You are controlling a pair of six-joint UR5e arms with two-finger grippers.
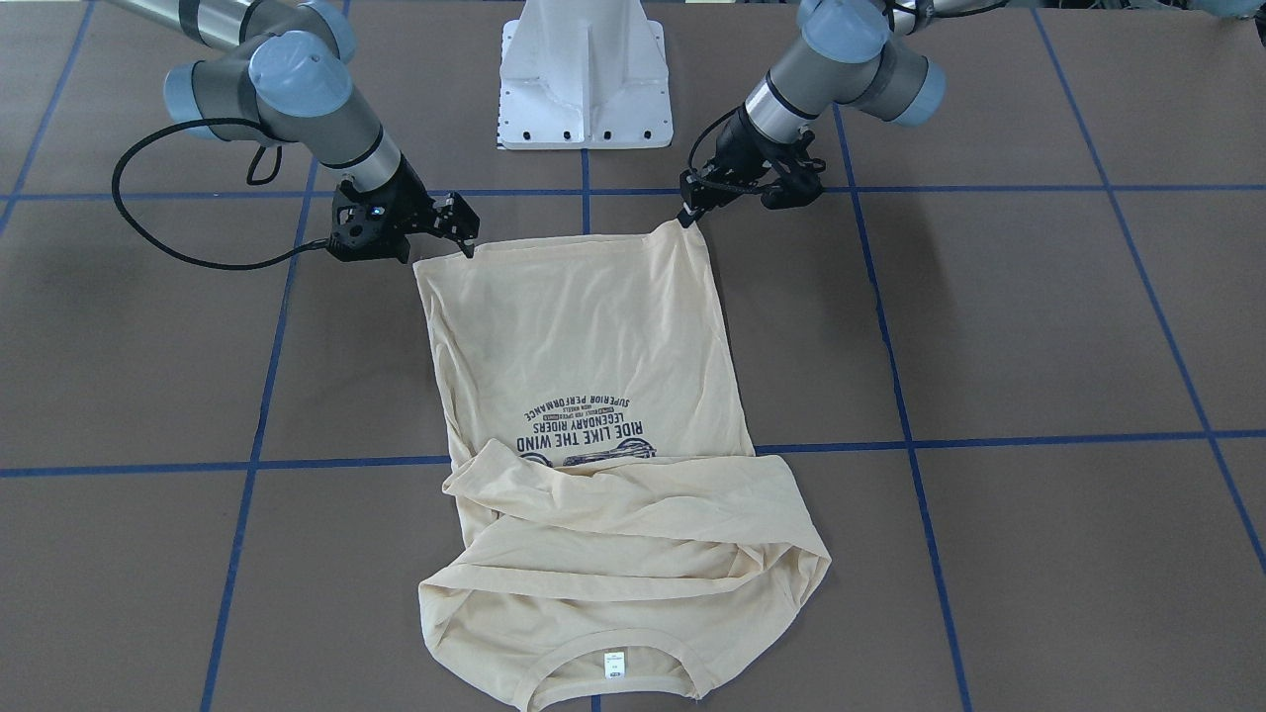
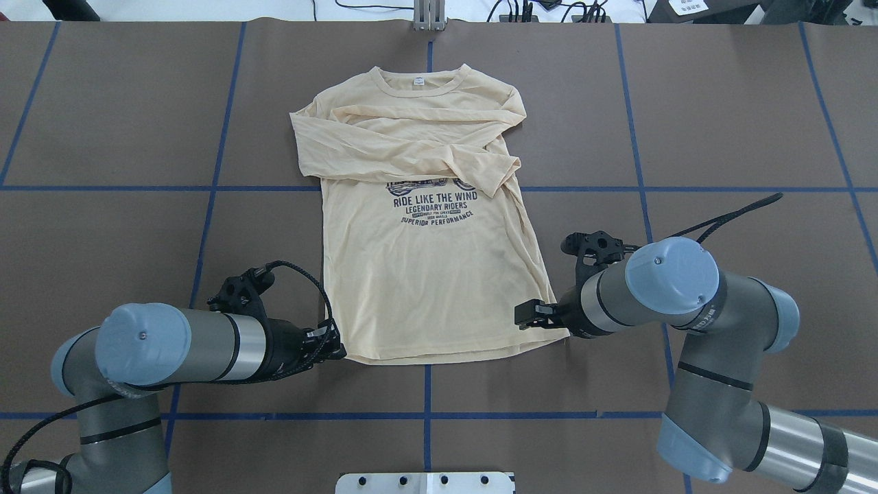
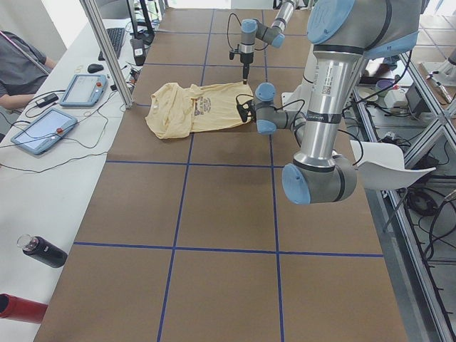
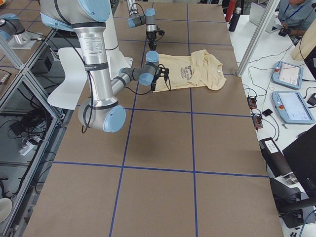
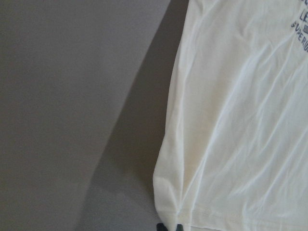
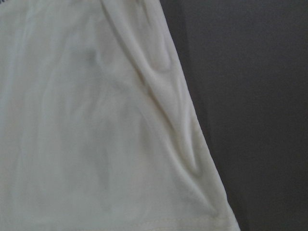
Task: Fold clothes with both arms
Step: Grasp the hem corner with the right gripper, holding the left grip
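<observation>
The cream long-sleeved T-shirt (image 2: 425, 274) lies flat, print up, with its neck and white label (image 2: 416, 81) at the far side. Both sleeves are folded across the chest (image 1: 633, 514). My left gripper (image 2: 340, 350) is at the hem's left corner, also seen in the front view (image 1: 686, 216), and looks shut on it. My right gripper (image 1: 466, 246) is at the hem's right corner (image 2: 562, 332) and is wide open. The left wrist view shows the hem corner (image 5: 178, 211) at the fingertips. The right wrist view shows hem cloth (image 6: 144, 202) and no fingers.
The brown table (image 2: 720, 137) carries a blue tape grid. The white pedestal base (image 1: 586, 74) stands at the robot's side. Operator tablets (image 3: 43, 128) and bottles (image 3: 39, 251) lie on the white bench beyond the table's far edge.
</observation>
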